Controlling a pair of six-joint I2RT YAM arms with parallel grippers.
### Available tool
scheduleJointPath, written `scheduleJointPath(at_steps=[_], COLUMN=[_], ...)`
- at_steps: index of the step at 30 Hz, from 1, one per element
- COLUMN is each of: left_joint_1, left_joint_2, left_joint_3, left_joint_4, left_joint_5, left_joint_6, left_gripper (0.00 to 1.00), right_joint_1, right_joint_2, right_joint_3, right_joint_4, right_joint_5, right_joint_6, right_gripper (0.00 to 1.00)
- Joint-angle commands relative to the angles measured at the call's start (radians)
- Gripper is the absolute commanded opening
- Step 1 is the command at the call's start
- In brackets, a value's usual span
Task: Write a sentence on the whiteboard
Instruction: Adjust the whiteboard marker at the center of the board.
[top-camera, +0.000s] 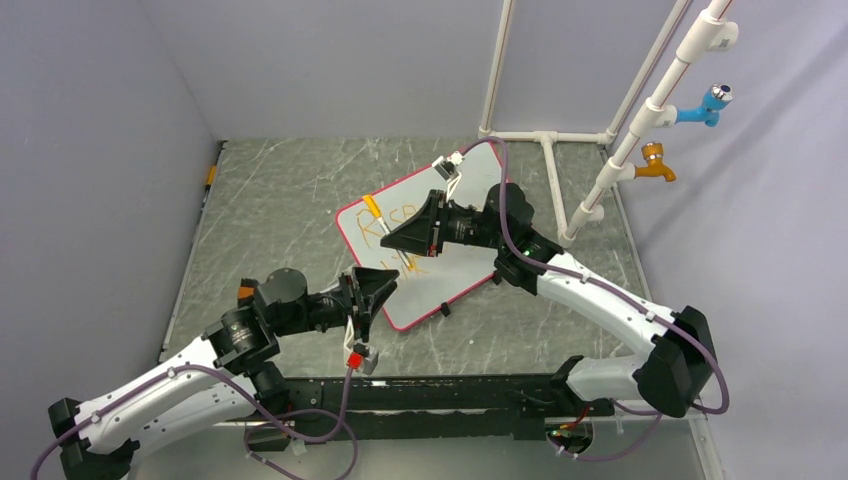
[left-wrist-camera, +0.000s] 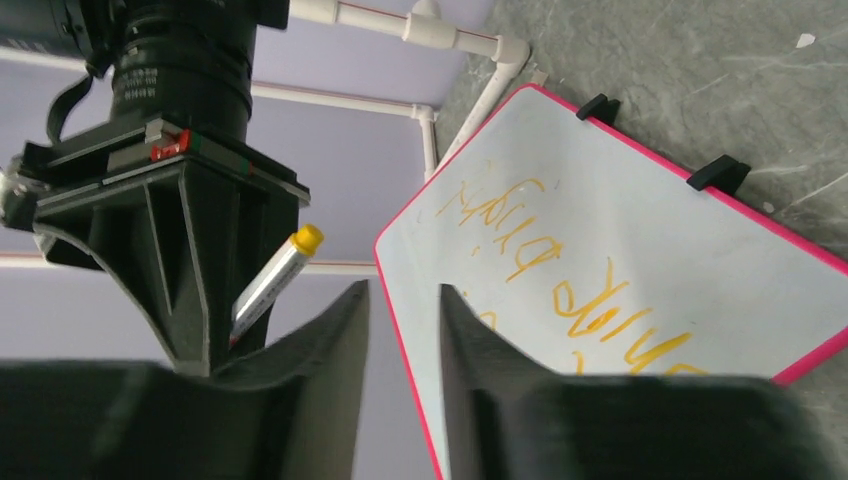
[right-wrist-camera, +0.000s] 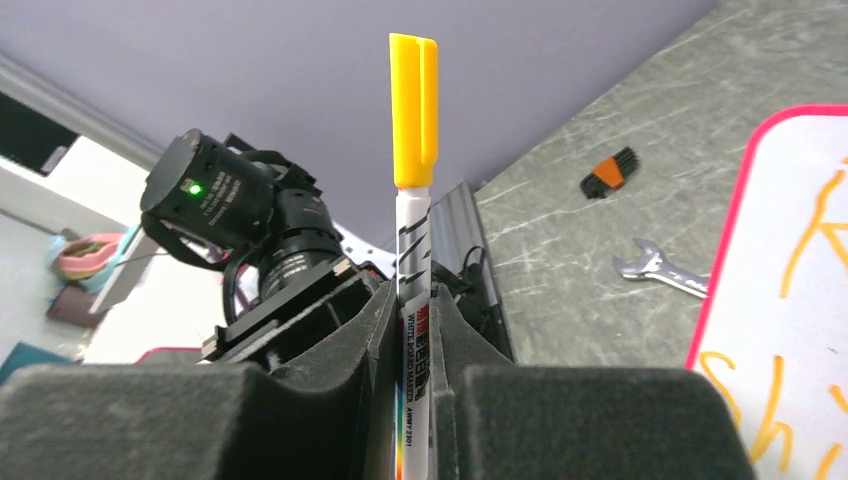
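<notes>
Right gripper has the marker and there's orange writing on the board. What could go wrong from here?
1. The right gripper pinches the marker around its middle, with an end sticking out on each side, so a bump could lever it loose.
2. That arm hangs over the sentence, and a dip might smear the orange letters.
3. The open left gripper sits near the edge of the whiteboard and could nudge it.

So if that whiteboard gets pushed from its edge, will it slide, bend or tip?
Probably slides: the whiteboard lies on a smooth table. It looks thin yet rigid, with a straight red rim, so likely light and stiff, not floppy. The two black clip feet on one edge may drag, so it might pivot rather than travel straight.
</notes>
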Motion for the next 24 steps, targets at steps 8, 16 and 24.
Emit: scheduleJointPath(at_steps=[8,16,24], left_joint_1=[0.005,0.045,0.066], left_joint_2=[0.023,0.040,0.067], left_joint_3=[0.082,0.087,0.063], left_joint_4=[-0.037,0.036,0.156], left_joint_5=[-0.091,-0.120,-0.221], left_joint_6=[-0.148,-0.196,-0.203], left_gripper=[0.48,0.54,0.99], right_joint_1=[-0.002,-0.002,0.000], right_joint_2=[-0.103,-0.107,-0.133], right_joint_3=[0.114,0.104,0.067], right_joint_4=[-0.369,-0.534,-0.595], right_joint_5=[0.204,0.244,0.156], right_joint_6=[-0.321,-0.333,-0.321], right_gripper=[0.00,0.00,0.00])
